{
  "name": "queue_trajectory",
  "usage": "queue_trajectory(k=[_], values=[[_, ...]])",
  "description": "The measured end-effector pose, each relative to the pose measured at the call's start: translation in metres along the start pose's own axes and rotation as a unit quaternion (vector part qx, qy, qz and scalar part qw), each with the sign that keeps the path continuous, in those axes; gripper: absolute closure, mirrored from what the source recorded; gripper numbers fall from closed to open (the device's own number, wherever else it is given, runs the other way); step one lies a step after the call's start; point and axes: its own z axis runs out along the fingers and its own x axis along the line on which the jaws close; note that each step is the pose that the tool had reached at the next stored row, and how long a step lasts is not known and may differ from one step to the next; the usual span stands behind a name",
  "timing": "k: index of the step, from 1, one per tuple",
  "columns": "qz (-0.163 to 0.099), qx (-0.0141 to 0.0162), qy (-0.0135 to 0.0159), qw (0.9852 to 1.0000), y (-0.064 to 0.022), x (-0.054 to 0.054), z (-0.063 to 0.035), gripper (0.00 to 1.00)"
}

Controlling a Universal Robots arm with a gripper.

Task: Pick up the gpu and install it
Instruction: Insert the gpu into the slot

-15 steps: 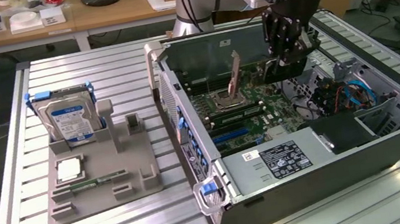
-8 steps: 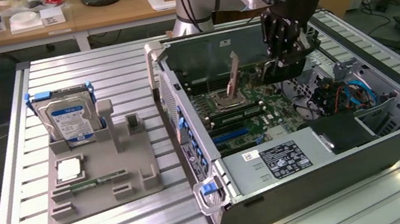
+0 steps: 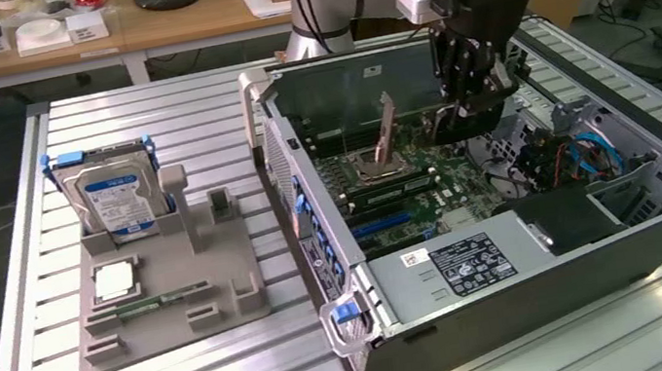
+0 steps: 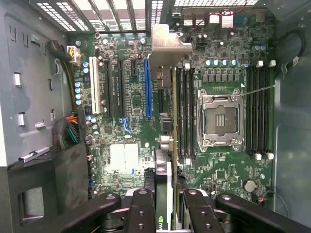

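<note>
The gpu (image 4: 165, 145) shows edge-on in the wrist view as a thin black card with a silver end bracket (image 4: 167, 41). My gripper (image 4: 165, 216) is shut on it, one black finger on each face. The card hangs over the green motherboard (image 4: 131, 102), lined up between the blue slot (image 4: 148, 87) and the memory slots (image 4: 184, 111). In the exterior view my gripper (image 3: 465, 111) reaches down into the open computer case (image 3: 652, 226) with the dark gpu (image 3: 454, 125) under its fingers. I cannot tell whether the card touches the board.
The CPU socket (image 4: 218, 119) lies open beside the card, with its lever (image 3: 385, 128) standing up. At the exterior view's left a grey holder (image 3: 165, 304) carries a silver hard drive with a blue label (image 3: 112, 196) and a green memory stick (image 3: 164, 298). Cables (image 3: 576, 154) fill the case's right end.
</note>
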Motion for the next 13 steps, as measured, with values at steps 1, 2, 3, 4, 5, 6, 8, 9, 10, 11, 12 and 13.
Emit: queue_trajectory(k=[1,2,3,4,5,6,8,9,10,11,12,13], values=[[-0.003,-0.0001,0.0000,1.0000,0.0002,0.000,0.0007,0.73],[-0.006,-0.0002,-0.0001,1.0000,0.0005,0.000,0.0015,0.73],[-0.009,-0.0003,-0.0002,1.0000,0.0009,0.000,0.0023,0.73],[-0.012,-0.0003,-0.0002,0.9999,0.0015,0.000,0.0031,0.73],[-0.014,-0.0004,-0.0002,0.9999,0.0023,0.000,0.0040,0.73],[-0.016,-0.0004,-0.0003,0.9999,0.0031,0.001,0.0049,0.73],[-0.019,-0.0005,-0.0004,0.9998,0.0052,0.001,0.0074,0.73],[-0.020,-0.0006,-0.0004,0.9998,0.0058,0.001,0.0083,0.73],[-0.020,-0.0006,-0.0004,0.9998,0.0062,0.002,0.0091,0.73],[-0.021,-0.0006,-0.0004,0.9998,0.0064,0.002,0.0098,0.73],[-0.021,-0.0006,-0.0004,0.9998,0.0068,0.003,0.0105,0.73],[-0.022,-0.0006,-0.0004,0.9998,0.0073,0.004,0.0109,0.73]])
